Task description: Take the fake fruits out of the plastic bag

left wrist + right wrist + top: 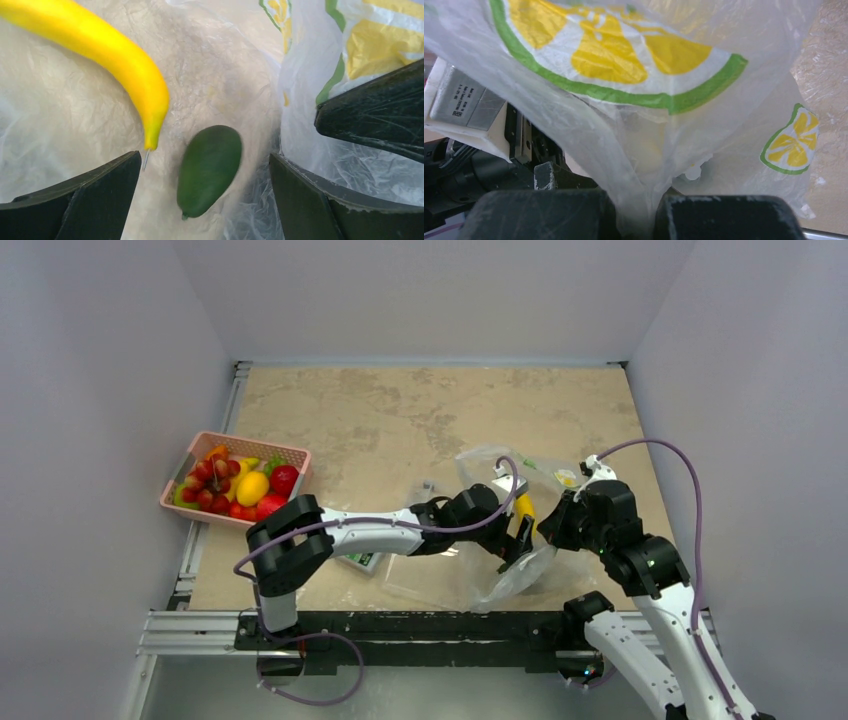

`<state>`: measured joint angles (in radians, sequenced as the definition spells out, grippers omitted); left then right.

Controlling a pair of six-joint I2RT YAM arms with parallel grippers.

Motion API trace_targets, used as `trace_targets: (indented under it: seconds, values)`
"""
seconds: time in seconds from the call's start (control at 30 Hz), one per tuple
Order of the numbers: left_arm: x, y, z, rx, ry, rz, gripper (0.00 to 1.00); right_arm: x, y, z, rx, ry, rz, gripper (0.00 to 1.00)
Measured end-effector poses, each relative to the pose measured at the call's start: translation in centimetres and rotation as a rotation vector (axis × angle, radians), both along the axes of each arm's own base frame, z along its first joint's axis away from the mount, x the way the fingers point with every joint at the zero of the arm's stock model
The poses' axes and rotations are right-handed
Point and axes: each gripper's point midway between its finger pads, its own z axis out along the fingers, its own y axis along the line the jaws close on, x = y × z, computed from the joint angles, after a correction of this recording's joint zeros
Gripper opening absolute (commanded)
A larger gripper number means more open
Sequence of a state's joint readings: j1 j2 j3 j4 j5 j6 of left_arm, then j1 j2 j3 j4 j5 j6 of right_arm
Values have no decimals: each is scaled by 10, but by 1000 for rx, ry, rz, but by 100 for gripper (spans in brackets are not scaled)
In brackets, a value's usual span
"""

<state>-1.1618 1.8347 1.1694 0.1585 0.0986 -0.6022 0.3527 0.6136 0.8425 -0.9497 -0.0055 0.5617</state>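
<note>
Plastic bag: crumpled, see-through, lower centre-right of the top view, between the two arms; lemon-slice prints fill the upper half of the right wrist view.
Banana: yellow, inside the bag, curving from the upper left of the left wrist view down to a tip near the centre; in the top view a short yellow strip shows beside the left arm's wrist.
Dark green fruit: also in the bag, lower centre of the left wrist view, just right of the banana's tip, not touching it.
Left gripper: reaches into the bag, fingers spread wide and holding nothing; the green fruit lies in the gap.
Right gripper: fingers pinched together on a fold of bag film at the bottom edge of its view, holding it up.
In the way: crinkled film veils the right side of the left wrist view, where a dark black part juts in.
Pink basket: left of the top view, well apart from the bag, piled with red, yellow and green fruit.
Table: mottled beige, bare in the upper centre.
</note>
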Motion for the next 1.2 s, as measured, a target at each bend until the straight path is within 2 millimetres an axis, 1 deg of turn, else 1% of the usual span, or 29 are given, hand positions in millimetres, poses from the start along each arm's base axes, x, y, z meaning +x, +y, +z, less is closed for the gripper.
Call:
trace_targets:
  seconds: [0.07,0.17,0.23,0.3,0.4,0.43,0.6,0.73,0.83,1.0,1.07,1.13,1.2]
  values:
    - [0,0,-1,5,-2,4,96,0,0,0,0,-1,0,0]
    - [-2,0,-5,19,-13,0,80,0,0,0,1,-1,0,0]
    - [-6,-1,-11,38,-20,-14,73,0,0,0,1,-2,0,0]
    - [-11,-6,-18,59,-28,-37,73,0,0,0,1,-1,0,0]
    - [-19,-12,-29,92,-37,-79,81,0,0,0,1,-1,0,0]
    - [-22,-13,-32,99,-36,-93,82,0,0,0,1,-1,0,0]
    - [-28,-15,-49,147,-27,-129,81,-1,0,1,2,-6,0,0]
    - [-29,-20,-53,161,-15,-147,84,-1,-1,0,-1,-3,-3,0]
    - [-31,-27,-56,150,-1,-165,85,-2,-3,-2,-11,5,-9,0]
    - [-38,-37,-62,104,36,-204,83,-6,-5,-5,-19,26,-8,0]
    - [-41,-41,-64,85,51,-228,85,-7,-4,-5,-18,28,-7,0]
    - [-46,-43,-71,78,70,-257,87,-6,-4,-5,-16,26,-6,0]
    - [-49,-49,-70,58,87,-280,87,-6,-4,-4,-16,22,-7,0]
